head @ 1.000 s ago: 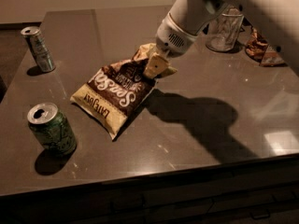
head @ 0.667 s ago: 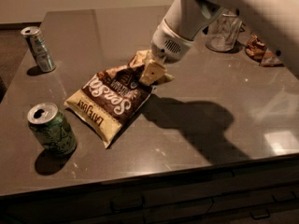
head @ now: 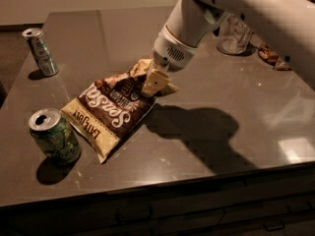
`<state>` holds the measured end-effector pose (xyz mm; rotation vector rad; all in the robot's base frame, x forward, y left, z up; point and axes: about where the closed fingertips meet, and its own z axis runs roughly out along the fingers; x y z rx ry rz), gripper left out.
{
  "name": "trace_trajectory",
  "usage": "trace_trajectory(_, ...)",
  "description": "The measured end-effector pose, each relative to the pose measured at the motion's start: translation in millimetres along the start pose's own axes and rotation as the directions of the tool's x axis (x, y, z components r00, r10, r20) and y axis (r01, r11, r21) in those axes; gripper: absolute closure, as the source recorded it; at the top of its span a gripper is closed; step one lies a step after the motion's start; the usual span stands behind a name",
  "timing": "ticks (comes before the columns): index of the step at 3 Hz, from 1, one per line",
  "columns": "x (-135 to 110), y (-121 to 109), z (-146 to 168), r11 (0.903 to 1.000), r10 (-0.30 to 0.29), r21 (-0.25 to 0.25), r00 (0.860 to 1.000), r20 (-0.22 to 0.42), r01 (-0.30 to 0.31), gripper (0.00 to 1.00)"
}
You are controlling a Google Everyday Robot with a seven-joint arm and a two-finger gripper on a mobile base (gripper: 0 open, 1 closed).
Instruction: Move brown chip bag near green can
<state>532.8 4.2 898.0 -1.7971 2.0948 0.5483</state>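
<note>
Brown and cream, the brown chip bag (head: 115,109) lies flat on the dark countertop (head: 246,97), running diagonally from its far right end down to its near left end. That near cream end sits just beside the green can (head: 55,137). You cannot tell from this angle whether bag and can touch, but no real stretch of counter shows between them. Judged by how things lie, the bag is about as near the can as the task asks, so the main part looks done.

What looks left is yours to finish: let go of the bag fully and lift the arm (head: 256,9) clear without tugging the bag back or bumping the can.

Your gripper (head: 155,82) is low over the bag's far end, right of the can and well apart from it. Its jaws are letting go of the crumpled cream edge there, which rides up a little off the counter.

The bag itself is crinkly and glossy, with a dark brown middle and large white script reading upside down from here. It is far larger than the can. The can stands upright, with a green patterned body and a silver top.

A slim silver-grey can (head: 41,52) stands upright at the far left, well apart from both.
</note>
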Motion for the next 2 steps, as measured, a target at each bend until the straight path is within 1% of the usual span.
trace_trajectory(1, -1.0, 0.1, 1.4, 1.0, -0.002, -0.001, 1.0, 0.0, 0.002, 0.14)
trace_trajectory(2, -2.0, 0.1, 2.8, 1.0, -0.003, -0.001, 1.0, 0.001, 0.003, 0.0)
